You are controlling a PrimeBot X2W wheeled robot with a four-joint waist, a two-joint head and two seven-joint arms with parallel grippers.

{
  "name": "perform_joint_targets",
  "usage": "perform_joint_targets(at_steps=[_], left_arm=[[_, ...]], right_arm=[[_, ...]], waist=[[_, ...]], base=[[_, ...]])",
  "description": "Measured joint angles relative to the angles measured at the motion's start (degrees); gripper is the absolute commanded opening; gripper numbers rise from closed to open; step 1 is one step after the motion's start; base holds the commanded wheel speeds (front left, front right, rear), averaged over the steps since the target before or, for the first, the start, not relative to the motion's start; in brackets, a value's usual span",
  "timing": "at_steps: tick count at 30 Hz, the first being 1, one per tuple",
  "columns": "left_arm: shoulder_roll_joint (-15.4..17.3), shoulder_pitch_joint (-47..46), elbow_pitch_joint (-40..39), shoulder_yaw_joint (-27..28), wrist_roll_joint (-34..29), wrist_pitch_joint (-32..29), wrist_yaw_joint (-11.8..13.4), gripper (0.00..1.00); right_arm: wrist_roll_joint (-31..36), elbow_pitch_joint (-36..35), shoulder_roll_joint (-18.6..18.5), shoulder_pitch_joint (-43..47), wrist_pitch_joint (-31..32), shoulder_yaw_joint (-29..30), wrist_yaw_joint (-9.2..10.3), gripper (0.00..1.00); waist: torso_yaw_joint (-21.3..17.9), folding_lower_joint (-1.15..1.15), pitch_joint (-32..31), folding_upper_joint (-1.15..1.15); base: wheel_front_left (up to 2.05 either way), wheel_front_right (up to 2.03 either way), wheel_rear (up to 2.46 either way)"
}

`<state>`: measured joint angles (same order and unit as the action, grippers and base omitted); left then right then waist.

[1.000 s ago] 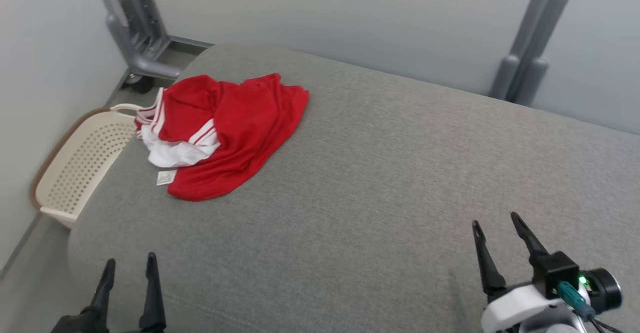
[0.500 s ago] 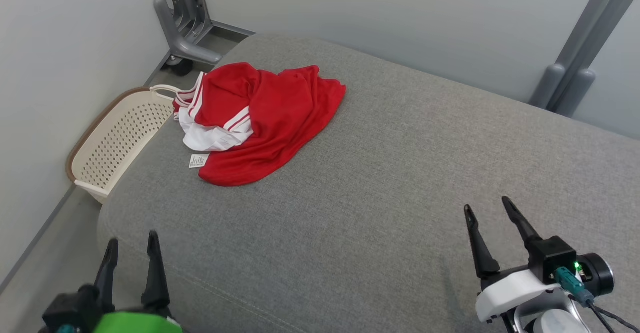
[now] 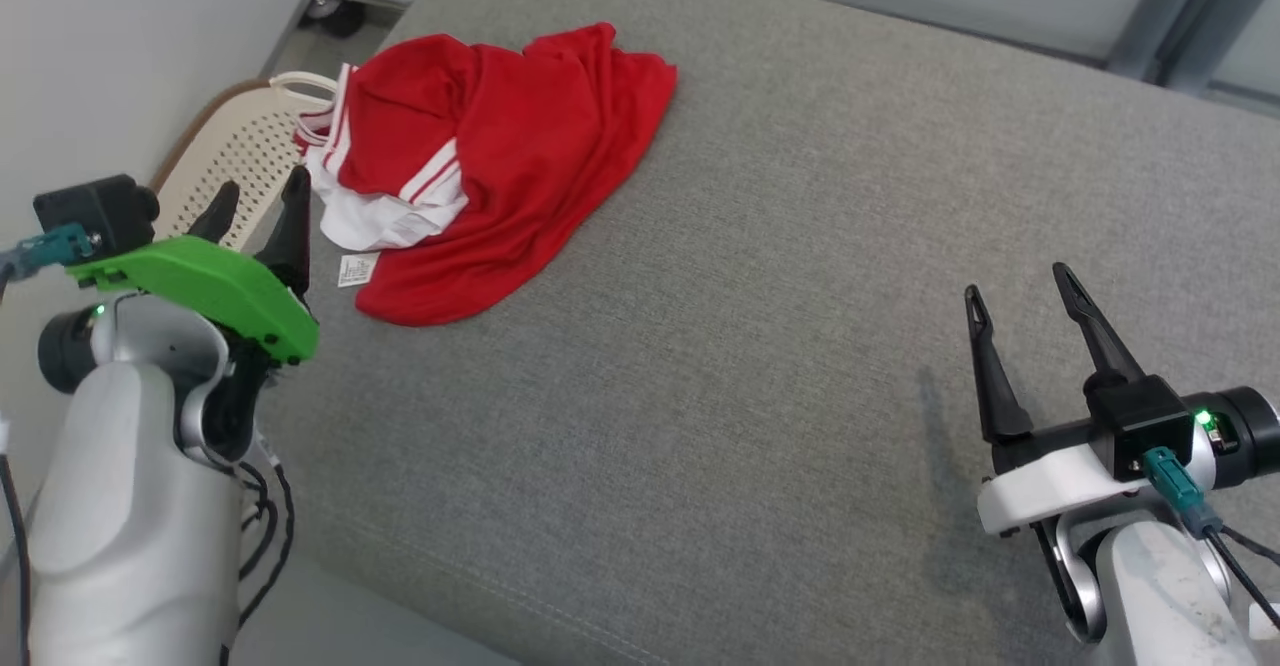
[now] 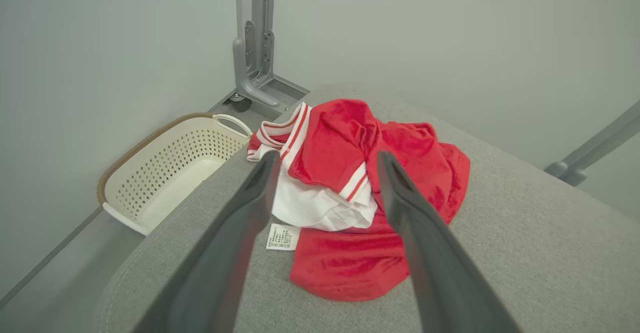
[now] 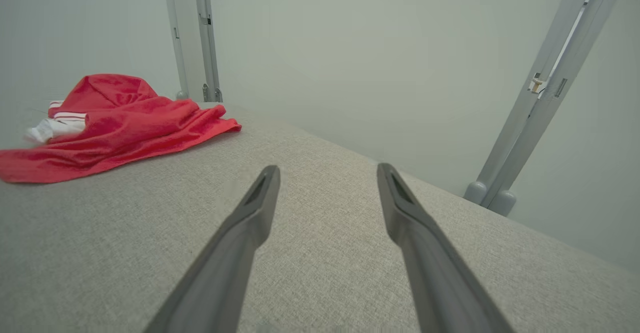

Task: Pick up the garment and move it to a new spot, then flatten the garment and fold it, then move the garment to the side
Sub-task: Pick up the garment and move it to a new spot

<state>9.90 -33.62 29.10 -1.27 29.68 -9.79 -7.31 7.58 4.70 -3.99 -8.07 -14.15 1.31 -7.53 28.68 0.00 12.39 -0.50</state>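
My left claw (image 3: 262, 181) has risen from the bottom edge to just beside the red garment (image 3: 520, 146), fingers spread and empty; my right claw (image 3: 1016, 281), at 4 o'clock, stays spread too. The garment lies crumpled at 11 o'clock on the grey cushion (image 3: 750, 346), long axis 7-to-1 o'clock, white trim toward the basket (image 3: 215, 146).

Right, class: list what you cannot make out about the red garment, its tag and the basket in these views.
- Tag: print too small to read, in the left wrist and head views.
- Garment: what kind it is, and its underside, hidden by its own crumpled folds in every view.
- Basket: in the head view, part is hidden behind the left gripper and the grey cushion; in the left wrist view, one side is behind the cushion.
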Motion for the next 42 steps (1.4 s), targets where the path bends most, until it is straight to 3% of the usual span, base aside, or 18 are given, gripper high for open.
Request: perform_joint_targets(at_steps=[5,9,17,19,24,28,34,38,42], left_arm=[[2.7,-5.7,8.3,-2.4,2.9,-3.8,-0.1,1.0],[4.6,-10.4,16.3,-5.0,6.1,-5.2,-0.1,1.0],[6.1,-13.9,27.5,-6.1,9.2,-2.1,-0.1,1.0],[6.2,-14.2,29.8,-6.4,9.2,-0.2,-0.1,0.0],[7.2,-15.7,33.0,-8.3,8.6,2.9,-0.1,0.0],[7.1,-16.5,30.0,-12.6,8.5,3.8,0.0,0.0],[11.3,-19.3,15.8,-25.0,6.9,2.4,-0.2,0.0],[14.2,-22.0,3.0,-30.8,10.0,-2.9,-0.2,0.0],[19.1,-23.5,-10.6,-36.2,11.2,-9.9,-0.2,0.0]], right_arm=[[0.3,-1.4,-0.6,-1.7,1.1,-1.1,0.0,1.0],[0.4,-3.5,-1.7,-1.8,2.1,-1.3,0.0,1.0],[0.6,-8.6,-3.8,-1.4,5.0,-1.8,0.0,1.0],[0.6,-9.8,-4.0,-0.9,5.6,-1.7,0.0,1.0],[0.2,-10.7,-3.9,-0.1,6.1,-0.7,0.0,1.0],[-0.3,-9.8,-2.7,0.2,5.3,-0.5,0.0,1.0],[-1.0,-6.7,-0.6,0.1,2.8,-0.3,0.0,1.0],[-1.9,-4.2,0.3,-0.7,1.2,-0.4,0.0,1.0],[-3.4,-2.0,1.1,-1.8,-0.2,-0.6,0.0,1.0]], waist=[[-2.2,0.0,3.8,0.0],[-6.4,0.0,6.9,0.0],[-11.9,0.01,11.9,0.0],[-13.0,0.01,12.9,0.0],[-15.0,0.01,14.2,0.0],[-15.3,0.01,13.4,0.0],[-14.7,0.01,10.3,0.0],[-14.9,0.01,8.2,0.0],[-16.6,0.0,6.7,0.0]], base=[[0.0,0.0,0.0],[0.0,0.0,0.0],[0.0,0.0,0.0],[0.0,0.0,0.0],[0.0,0.0,0.0],[0.0,0.0,0.0],[0.0,0.0,0.0],[0.0,0.0,0.0],[0.0,0.0,0.0]])
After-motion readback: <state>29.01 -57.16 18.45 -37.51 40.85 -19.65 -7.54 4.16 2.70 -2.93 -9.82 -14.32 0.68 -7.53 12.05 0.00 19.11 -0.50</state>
